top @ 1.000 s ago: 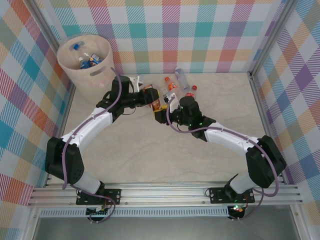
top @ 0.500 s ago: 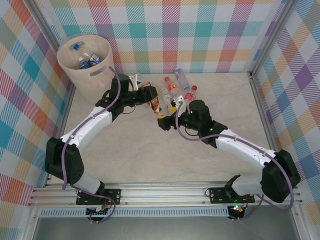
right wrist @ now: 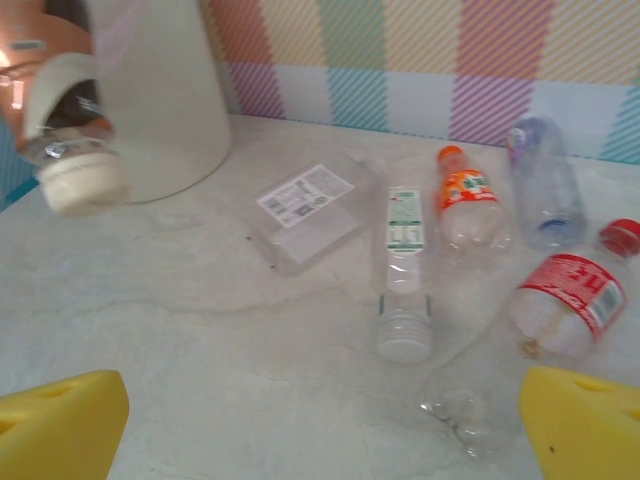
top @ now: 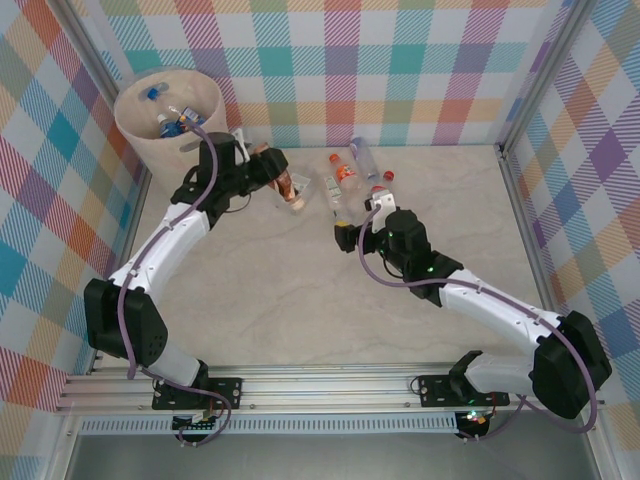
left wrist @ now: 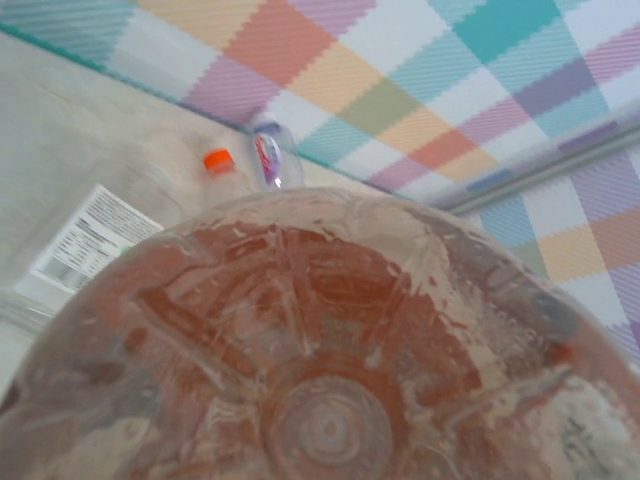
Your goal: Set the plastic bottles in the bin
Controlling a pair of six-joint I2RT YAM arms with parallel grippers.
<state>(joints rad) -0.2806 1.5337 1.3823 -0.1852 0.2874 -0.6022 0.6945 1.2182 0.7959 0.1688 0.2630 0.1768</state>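
Note:
My left gripper (top: 266, 172) is shut on a plastic bottle (top: 288, 188) with a brown-orange label, held in the air just right of the bin (top: 150, 135). The bottle's ribbed base (left wrist: 320, 350) sits right against the left wrist camera. The cream-white bin holds a few bottles (top: 168, 118). My right gripper (top: 358, 222) hangs open over the table, its yellow fingertips (right wrist: 60, 425) wide apart and nothing between them. In front of it lie a green-label bottle (right wrist: 405, 270), an orange one (right wrist: 465, 205), a clear one (right wrist: 545, 190) and a red-label one (right wrist: 570, 300).
A flat clear bottle with a white label (right wrist: 305, 215) lies between the bin and the green-label bottle. The clear lower end of the red-label bottle (right wrist: 460, 410) lies near my right fingertip. Checked walls close the table at the back and sides.
The right gripper has opened, let go of the brown-orange bottle and pulled back to the right. The left arm has carried that bottle up and left, closer to the bin.

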